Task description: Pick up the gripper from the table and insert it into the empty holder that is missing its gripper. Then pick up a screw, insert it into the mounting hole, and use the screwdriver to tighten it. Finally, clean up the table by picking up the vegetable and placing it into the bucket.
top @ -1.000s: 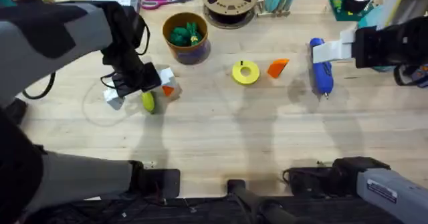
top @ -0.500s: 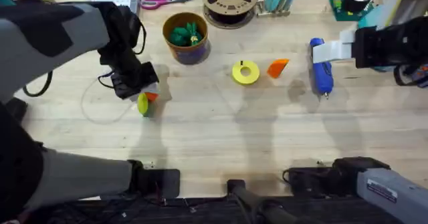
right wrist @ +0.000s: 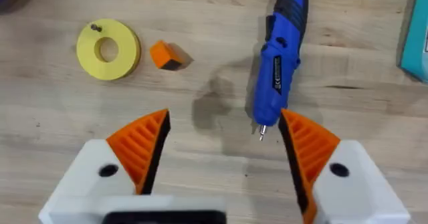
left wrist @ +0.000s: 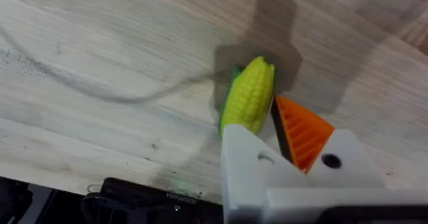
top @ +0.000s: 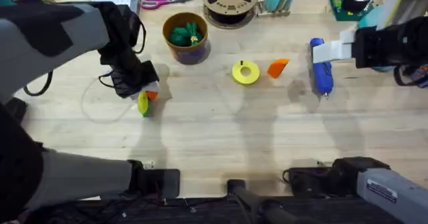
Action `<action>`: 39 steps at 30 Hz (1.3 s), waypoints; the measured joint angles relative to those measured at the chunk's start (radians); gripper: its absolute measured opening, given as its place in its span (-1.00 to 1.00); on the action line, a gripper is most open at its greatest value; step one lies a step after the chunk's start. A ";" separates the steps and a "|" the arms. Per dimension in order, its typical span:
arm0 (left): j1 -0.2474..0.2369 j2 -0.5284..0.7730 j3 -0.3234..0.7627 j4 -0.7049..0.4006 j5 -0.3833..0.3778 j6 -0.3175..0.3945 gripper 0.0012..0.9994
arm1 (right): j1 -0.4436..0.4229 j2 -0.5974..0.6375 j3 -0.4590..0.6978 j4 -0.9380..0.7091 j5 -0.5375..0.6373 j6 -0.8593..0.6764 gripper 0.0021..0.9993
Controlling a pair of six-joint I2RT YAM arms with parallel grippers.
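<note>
While right gripper hangs with fingers spread wide above blue screwdriver on table, orange gripper lies loose just beside yellow ring, near table's middle. Left gripper low at table's left, yellow toy corn at its tip; fingers closed. Green vegetable sits inside bucket toward far edge.

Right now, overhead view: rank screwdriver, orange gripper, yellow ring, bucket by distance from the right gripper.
1. Blue screwdriver, directly under the right gripper.
2. Orange gripper, toward the table's middle.
3. Yellow ring, beside it.
4. Bucket, farthest, nearer the left arm.
</note>
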 joint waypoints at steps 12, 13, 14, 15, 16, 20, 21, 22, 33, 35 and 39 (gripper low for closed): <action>0.000 -0.258 0.112 -0.138 0.000 0.026 -1.00 | 0.000 0.000 0.000 0.000 0.000 0.000 0.99; 0.000 -0.280 0.132 -0.155 0.000 0.033 -1.00 | 0.000 0.000 0.000 0.000 0.000 0.000 0.99; 0.000 -0.304 0.155 -0.175 0.000 0.043 -1.00 | 0.000 0.000 0.000 0.000 0.000 0.000 0.99; 0.000 -0.324 0.176 -0.193 0.000 0.052 -1.00 | 0.000 0.000 0.000 0.000 0.000 0.000 0.99; 0.000 -0.342 0.196 -0.211 0.000 0.062 -1.00 | 0.000 0.000 0.000 0.000 0.000 0.000 0.99; 0.000 -0.394 0.276 -0.283 0.000 0.101 -1.00 | 0.000 0.000 0.000 0.000 0.000 0.000 0.99; 0.000 -0.402 0.296 -0.299 0.000 0.111 -1.00 | 0.000 0.000 0.000 0.000 0.000 0.000 0.99; 0.000 -0.408 0.314 -0.313 0.000 0.119 -1.00 | 0.000 0.000 0.000 0.000 0.000 0.000 0.99; 0.000 -0.426 0.394 -0.359 0.000 0.150 -1.00 | 0.000 0.000 0.000 0.000 0.000 0.000 0.99; 0.000 -0.426 0.394 -0.359 0.000 0.150 -1.00 | 0.000 0.000 0.000 0.000 0.000 0.000 0.99; 0.000 -0.426 0.394 -0.357 0.000 0.157 -0.47 | 0.000 0.000 0.000 -0.001 0.000 0.000 0.99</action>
